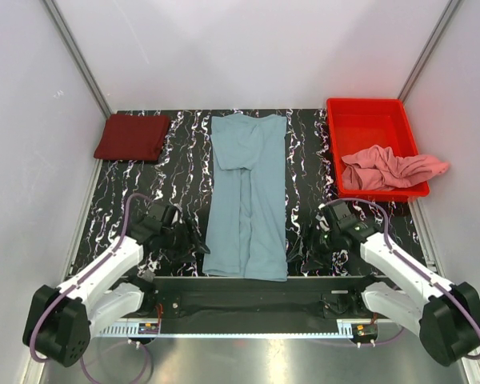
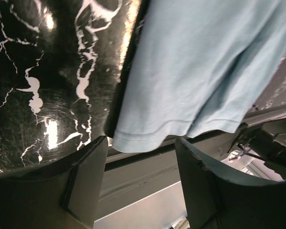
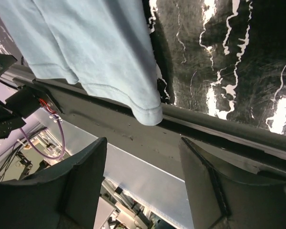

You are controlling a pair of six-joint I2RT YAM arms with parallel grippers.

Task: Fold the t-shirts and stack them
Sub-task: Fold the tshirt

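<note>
table: black marbled top [image 1: 304,160] | grey-blue t-shirt [image 1: 248,192]: laid flat lengthwise at centre, sides folded in, hem at the near edge | red tray [image 1: 334,144]: far right | maroon t-shirt [image 1: 133,136]: folded, far-left corner | salmon pink t-shirt [image 1: 388,170]: crumpled in the tray, spilling over its right rim | left gripper [image 2: 140,157]: jaws apart, empty, by the hem's left corner | right gripper [image 3: 143,148]: jaws apart, empty, by the hem's right corner

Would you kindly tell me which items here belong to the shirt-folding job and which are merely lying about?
Part of the job:
- grey-blue t-shirt, laid out mid-table
- maroon t-shirt, folded at the far left corner
- salmon pink t-shirt, crumpled in the tray

Just lying about:
- red plastic tray
- black marbled table
</note>
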